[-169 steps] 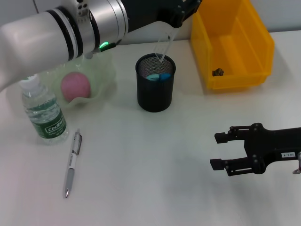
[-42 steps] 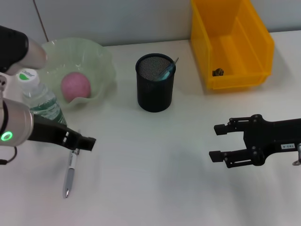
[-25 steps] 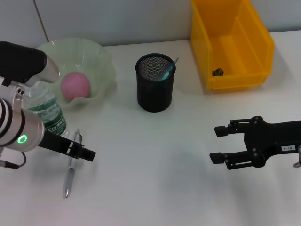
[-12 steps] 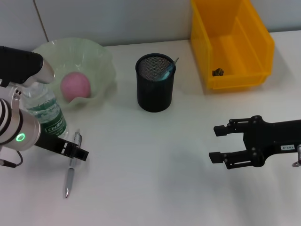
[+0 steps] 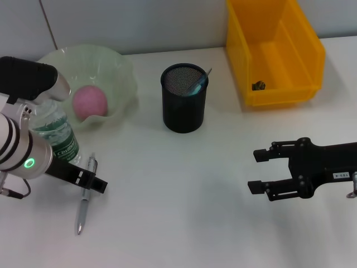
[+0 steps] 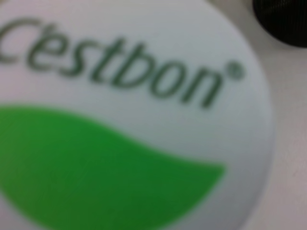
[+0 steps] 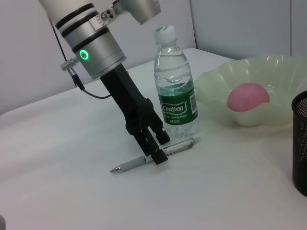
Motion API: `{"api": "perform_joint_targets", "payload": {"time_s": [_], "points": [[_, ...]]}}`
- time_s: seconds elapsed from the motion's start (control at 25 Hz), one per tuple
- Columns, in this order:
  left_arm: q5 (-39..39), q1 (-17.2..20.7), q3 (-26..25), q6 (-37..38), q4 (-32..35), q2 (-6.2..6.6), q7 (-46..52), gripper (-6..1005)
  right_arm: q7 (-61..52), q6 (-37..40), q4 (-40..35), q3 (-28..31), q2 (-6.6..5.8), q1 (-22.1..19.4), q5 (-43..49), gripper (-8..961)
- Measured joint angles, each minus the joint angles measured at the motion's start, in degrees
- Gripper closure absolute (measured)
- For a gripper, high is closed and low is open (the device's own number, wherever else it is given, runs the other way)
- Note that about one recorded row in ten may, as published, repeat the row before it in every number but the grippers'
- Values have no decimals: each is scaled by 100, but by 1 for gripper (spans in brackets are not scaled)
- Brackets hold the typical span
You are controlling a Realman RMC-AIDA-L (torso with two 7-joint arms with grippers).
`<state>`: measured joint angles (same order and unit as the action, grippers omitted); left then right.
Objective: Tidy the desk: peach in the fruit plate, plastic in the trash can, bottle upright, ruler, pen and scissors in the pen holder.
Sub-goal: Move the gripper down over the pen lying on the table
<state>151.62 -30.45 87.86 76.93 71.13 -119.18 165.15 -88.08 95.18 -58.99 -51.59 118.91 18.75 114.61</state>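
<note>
Pen: slim silver-grey and white pen [image 5: 85, 194] lies on white desk [image 5: 184, 212], long axis twelve-to-six.
Left gripper [image 5: 92, 182]: fingers straddle the pen's middle, seemingly unclosed.
Right gripper [image 5: 257, 169]: spread, idle at three o'clock, well apart.

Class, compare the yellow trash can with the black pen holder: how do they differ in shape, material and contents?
The trash can is rectangular, solid yellow plastic with sloped sides; the pen holder is a black wire mesh cylinder. The trash can holds one small dark scrap; the pen holder holds stationery that sticks out. Both stand upright on the desk.
</note>
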Motion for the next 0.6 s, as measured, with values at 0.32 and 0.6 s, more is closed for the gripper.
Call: {"api": "perform_joint_targets", "payload": {"time_s": [0.32, 0.6], "points": [[28, -14, 87, -6, -2, 0, 0, 310, 0, 0, 5, 0, 0, -3, -4, 192], [95, -13, 160, -6, 57, 0, 5, 349, -6, 0, 10, 0, 0, 13, -8, 192]]}}
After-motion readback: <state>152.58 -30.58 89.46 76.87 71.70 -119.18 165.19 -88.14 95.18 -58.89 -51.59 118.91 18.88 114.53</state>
